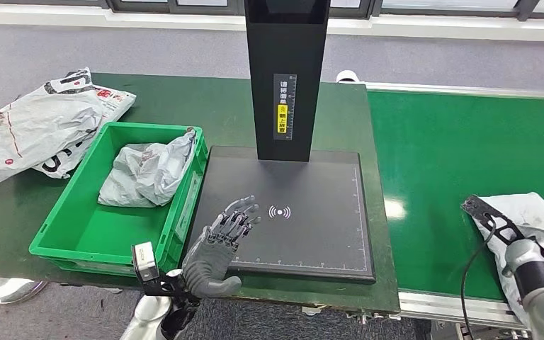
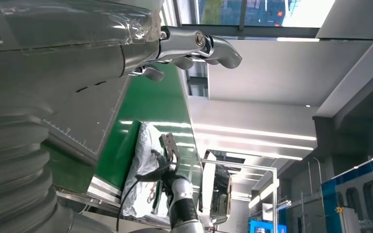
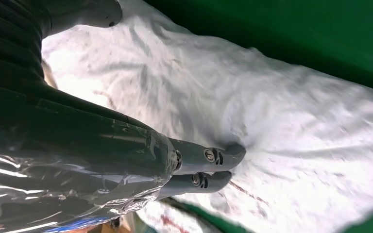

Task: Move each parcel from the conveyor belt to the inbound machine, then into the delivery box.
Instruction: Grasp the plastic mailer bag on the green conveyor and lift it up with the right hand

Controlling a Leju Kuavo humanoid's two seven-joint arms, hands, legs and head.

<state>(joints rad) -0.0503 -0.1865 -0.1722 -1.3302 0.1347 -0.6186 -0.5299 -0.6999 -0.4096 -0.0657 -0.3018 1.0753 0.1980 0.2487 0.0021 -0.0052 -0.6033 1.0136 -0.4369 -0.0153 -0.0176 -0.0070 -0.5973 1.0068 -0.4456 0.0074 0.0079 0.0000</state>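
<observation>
Three parcels: one under the right hand [image 3: 126, 160] (grip unclear), left hand [image 1: 219, 244] fingers spread, empty.

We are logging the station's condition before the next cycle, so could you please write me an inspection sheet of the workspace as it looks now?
Surface: dark green table with the black scanner platform; green conveyor belt beside it.
Job's things: white parcel on the belt under the right hand; grey parcel inside the green delivery box.
Clutter: white parcel bag lying on the table behind the box.
Hands: left hand with fingers spread over the platform edge, holding nothing; right hand with fingertips pressing the parcel, grip cannot be told.
Cables: black cable looping at the right wrist.
Surroundings: grey floor; black scanner column.
</observation>
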